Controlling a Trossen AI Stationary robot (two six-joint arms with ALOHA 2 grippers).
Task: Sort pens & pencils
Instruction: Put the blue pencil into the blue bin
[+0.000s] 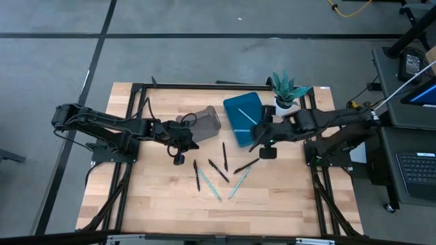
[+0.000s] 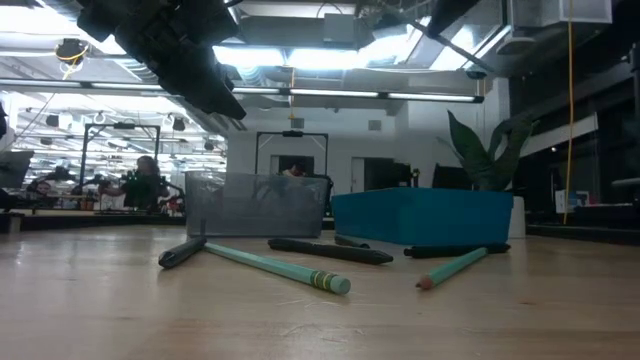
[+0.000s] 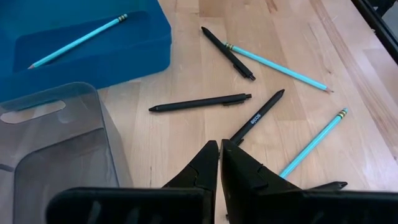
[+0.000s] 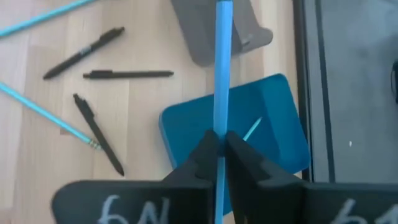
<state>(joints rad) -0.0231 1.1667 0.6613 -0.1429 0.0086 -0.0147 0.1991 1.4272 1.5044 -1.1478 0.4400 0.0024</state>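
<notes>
Right gripper's fingers pinch a blue pencil.

The tray sits at the table's far side, one pencil lying in it. The bin stands just left of the tray, the plant just right of it. The loose pens and pencils lie scattered on the table nearer than the tray, some crossing each other
</notes>
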